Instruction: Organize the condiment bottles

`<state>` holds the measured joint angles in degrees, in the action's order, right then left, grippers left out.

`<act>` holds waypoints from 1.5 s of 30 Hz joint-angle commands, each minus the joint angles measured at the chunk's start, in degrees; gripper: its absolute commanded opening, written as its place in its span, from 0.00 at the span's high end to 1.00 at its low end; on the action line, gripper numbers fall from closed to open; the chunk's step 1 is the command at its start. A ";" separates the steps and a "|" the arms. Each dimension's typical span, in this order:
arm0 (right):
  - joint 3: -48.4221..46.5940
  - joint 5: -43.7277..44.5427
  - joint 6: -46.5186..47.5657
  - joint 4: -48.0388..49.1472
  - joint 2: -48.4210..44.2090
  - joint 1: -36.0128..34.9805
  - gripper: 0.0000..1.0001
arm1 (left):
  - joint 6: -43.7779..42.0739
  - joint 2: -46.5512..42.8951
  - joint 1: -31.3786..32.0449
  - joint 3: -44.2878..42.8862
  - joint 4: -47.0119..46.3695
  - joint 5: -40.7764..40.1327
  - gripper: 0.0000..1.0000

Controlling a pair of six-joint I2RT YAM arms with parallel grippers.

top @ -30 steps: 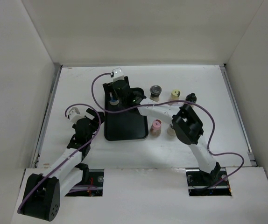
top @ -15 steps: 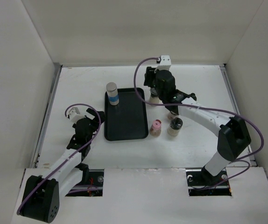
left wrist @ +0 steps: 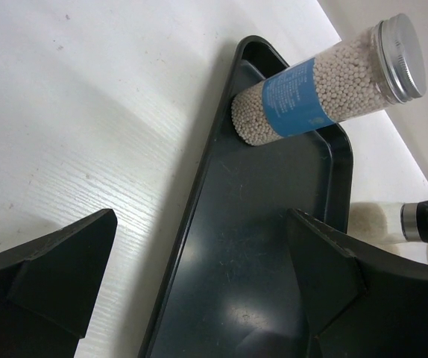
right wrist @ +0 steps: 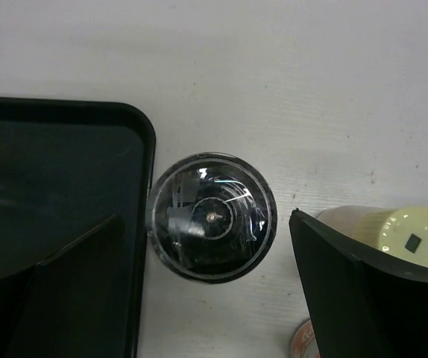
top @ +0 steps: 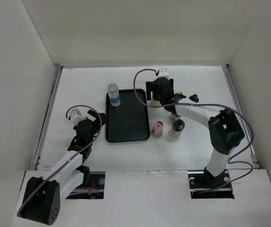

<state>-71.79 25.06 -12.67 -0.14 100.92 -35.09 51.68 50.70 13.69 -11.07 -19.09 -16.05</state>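
Note:
A blue-banded bottle (top: 113, 94) with a grey cap stands in the far left corner of the black tray (top: 128, 127); it also shows in the left wrist view (left wrist: 326, 93). My right gripper (top: 157, 96) is open above a dark-topped bottle (right wrist: 211, 216) that stands on the table just right of the tray's rim (right wrist: 143, 149), one finger on each side. A pale-yellow cap (right wrist: 404, 235) sits behind the right finger. A pink-capped bottle (top: 157, 128) and a dark-capped bottle (top: 177, 127) stand right of the tray. My left gripper (top: 94, 124) is open and empty at the tray's left edge (left wrist: 192, 224).
A small black-capped bottle (top: 194, 98) stands further right, near the right arm. White walls enclose the table on three sides. A black-capped bottle (left wrist: 423, 221) shows past the tray's far side in the left wrist view.
My right gripper left the blue-banded bottle standing in the tray's far left corner, swung right, and now sits over the dark-topped bottle. The left arm has not moved.

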 commanded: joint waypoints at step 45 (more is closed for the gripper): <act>-29.37 1.74 3.88 12.97 22.47 -11.80 0.44 | -0.70 -0.51 0.76 0.79 -4.11 -0.82 0.00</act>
<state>-95.72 25.15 -8.38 5.98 123.76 -46.57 51.64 51.13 14.17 -10.96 -20.36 -16.47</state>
